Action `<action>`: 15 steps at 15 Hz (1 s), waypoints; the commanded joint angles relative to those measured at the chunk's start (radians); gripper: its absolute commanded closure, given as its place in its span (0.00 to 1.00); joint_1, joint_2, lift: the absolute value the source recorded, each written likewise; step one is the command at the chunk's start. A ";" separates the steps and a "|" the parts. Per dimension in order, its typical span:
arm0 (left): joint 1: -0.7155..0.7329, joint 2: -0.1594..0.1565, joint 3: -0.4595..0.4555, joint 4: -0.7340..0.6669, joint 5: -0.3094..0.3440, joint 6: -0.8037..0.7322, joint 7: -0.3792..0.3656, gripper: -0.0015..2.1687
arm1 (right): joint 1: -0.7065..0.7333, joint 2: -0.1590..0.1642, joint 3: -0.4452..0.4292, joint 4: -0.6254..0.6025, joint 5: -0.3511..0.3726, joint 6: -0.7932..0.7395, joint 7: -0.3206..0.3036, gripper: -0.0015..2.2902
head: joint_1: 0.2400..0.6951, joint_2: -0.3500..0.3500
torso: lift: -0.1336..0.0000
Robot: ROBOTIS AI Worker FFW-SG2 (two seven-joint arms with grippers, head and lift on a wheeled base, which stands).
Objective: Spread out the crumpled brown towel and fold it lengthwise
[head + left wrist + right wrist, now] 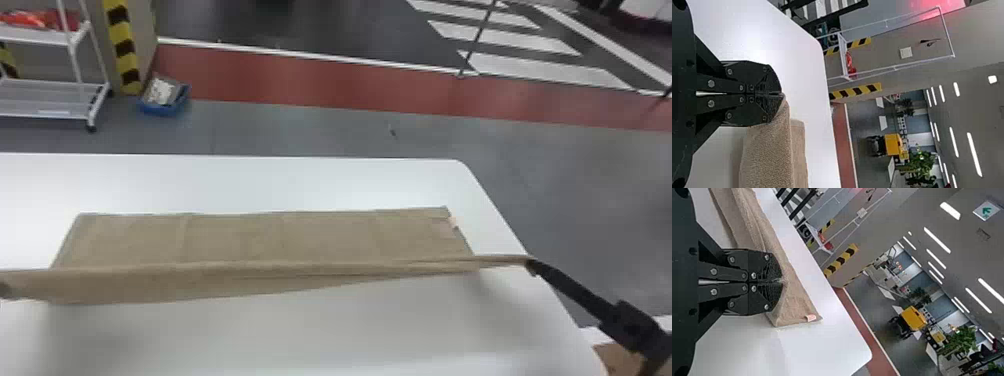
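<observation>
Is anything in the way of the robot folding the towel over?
Nothing visible is in the way. The left gripper and right gripper pinch the towel by its near side; its flat part lies just beyond.

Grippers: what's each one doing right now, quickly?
Left gripper: closed, holding one end of the brown towel near its edge.
Right gripper: closed, holding the towel near its other end, the one with the small pale tag.

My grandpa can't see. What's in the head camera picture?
A long brown cloth towel lies partly flat on a smooth white table, its near edge raised and held at the right by a slim black claw. Farther off stands a white metal shelf cart.
</observation>
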 commanded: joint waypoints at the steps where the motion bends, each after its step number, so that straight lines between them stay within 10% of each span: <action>1: -0.010 -0.001 -0.008 -0.007 -0.025 0.038 -0.002 0.65 | -0.023 0.005 0.027 0.001 0.014 0.003 -0.011 0.57 | 1.00 0.13 | 0.07; 15: -0.213 0.005 -0.172 0.177 -0.079 0.057 -0.019 0.53 | -0.130 0.059 0.134 0.072 0.060 -0.018 -0.085 0.57 | 1.00 0.21 | 0.07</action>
